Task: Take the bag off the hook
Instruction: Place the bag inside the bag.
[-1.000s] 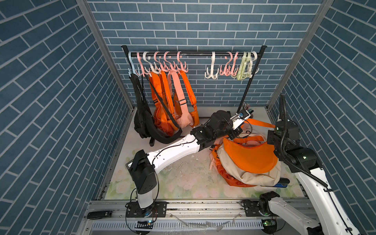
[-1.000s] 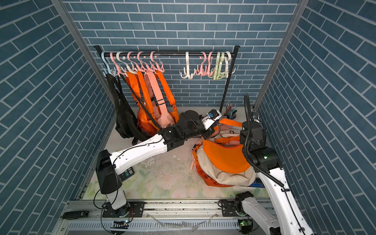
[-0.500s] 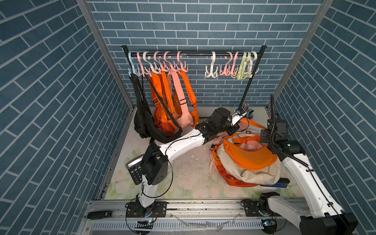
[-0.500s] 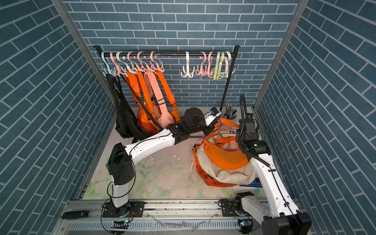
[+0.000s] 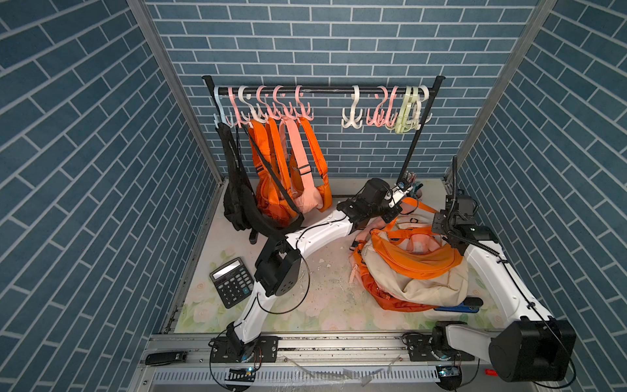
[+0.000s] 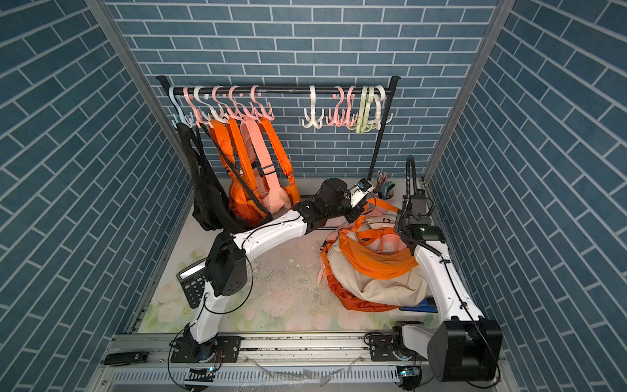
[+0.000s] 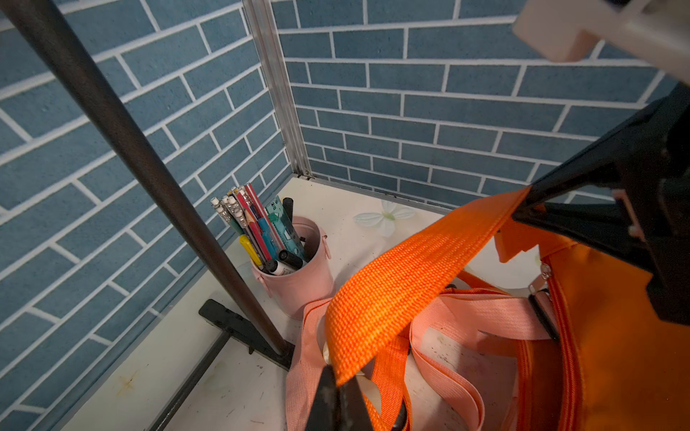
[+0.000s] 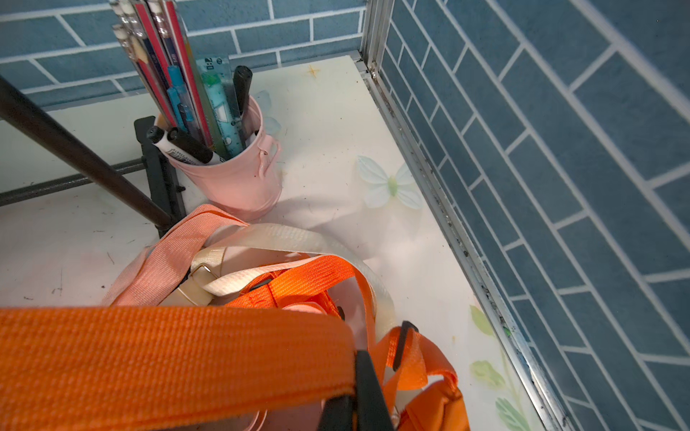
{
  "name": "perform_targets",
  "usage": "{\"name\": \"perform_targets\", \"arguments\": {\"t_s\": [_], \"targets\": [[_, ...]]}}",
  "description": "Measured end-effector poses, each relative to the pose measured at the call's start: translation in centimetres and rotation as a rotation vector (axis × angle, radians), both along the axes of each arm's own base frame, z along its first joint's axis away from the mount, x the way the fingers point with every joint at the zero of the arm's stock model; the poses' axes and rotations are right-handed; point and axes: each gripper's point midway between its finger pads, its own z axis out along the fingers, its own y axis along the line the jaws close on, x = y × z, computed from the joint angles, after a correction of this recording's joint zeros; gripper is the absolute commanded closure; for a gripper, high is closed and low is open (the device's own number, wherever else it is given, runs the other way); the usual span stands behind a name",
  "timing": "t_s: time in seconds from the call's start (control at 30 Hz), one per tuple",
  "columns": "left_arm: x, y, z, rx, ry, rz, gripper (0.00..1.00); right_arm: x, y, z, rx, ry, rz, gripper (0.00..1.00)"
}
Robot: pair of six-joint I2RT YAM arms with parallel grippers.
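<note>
An orange bag (image 5: 414, 263) lies on top of a pile of bags at the right, off the hooks (image 5: 353, 117) of the black rail. Its orange strap (image 7: 407, 268) is stretched between my two grippers, just above the pile. My left gripper (image 7: 338, 378) is shut on one end of the strap, and in a top view it sits near the rack's right post (image 5: 399, 205). My right gripper (image 8: 359, 377) is shut on the strap (image 8: 179, 350) close to the bag's end, by the right wall (image 5: 438, 222). The right gripper's black fingers (image 7: 552, 212) also show in the left wrist view.
A black bag (image 5: 237, 190), orange bags (image 5: 271, 169) and a pink bag (image 5: 300, 176) hang from the left hooks. A beige bag (image 5: 424, 288) and another orange one lie in the pile. A pink pen cup (image 7: 298, 278) stands by the rack's post (image 7: 149, 168). A calculator (image 5: 232, 281) lies front left.
Both grippers have come down with the strap held between them. The left arm's elbow has swung up and uncovered the calculator. The orange bag rests on the pile.
</note>
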Motion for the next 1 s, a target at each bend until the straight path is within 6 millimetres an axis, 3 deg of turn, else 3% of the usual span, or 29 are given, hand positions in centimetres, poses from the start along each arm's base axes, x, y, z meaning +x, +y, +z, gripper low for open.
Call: {"name": "perform_targets", "arguments": {"t_s": [0.13,0.27,0.43,0.53,0.67,0.77,0.93,1.0], "targets": [[1.3,-0.3,-0.9,0.01,0.01,0.015,0.99,0.9,0.1,-1.2,0.033,0.017,0.001,1.0],[2.4,-0.5,-2.3,0.03,0.023,0.03,0.83,1.5,0.1,-1.6,0.075,-0.002,0.003,1.0],[4.1,-0.3,-3.8,0.047,0.035,0.07,0.69,1.9,-0.6,-2.2,0.097,-0.004,-0.023,0.93],[4.6,-0.4,-4.2,0.047,0.039,0.077,0.63,2.3,-0.8,-2.8,0.116,0.004,-0.028,0.82],[4.8,-0.4,-4.8,0.055,0.054,0.081,0.51,2.7,-0.7,-3.8,0.148,0.02,-0.029,0.5],[4.8,-0.4,-4.8,0.056,0.058,0.083,0.46,2.9,-0.6,-4.3,0.166,0.032,-0.029,0.36],[4.6,0.0,-4.6,0.053,0.059,0.091,0.39,3.0,-0.5,-4.3,0.186,0.033,-0.023,0.24],[4.2,0.6,-4.1,0.048,0.057,0.099,0.33,3.1,-0.5,-4.0,0.191,0.03,-0.02,0.23]]}}
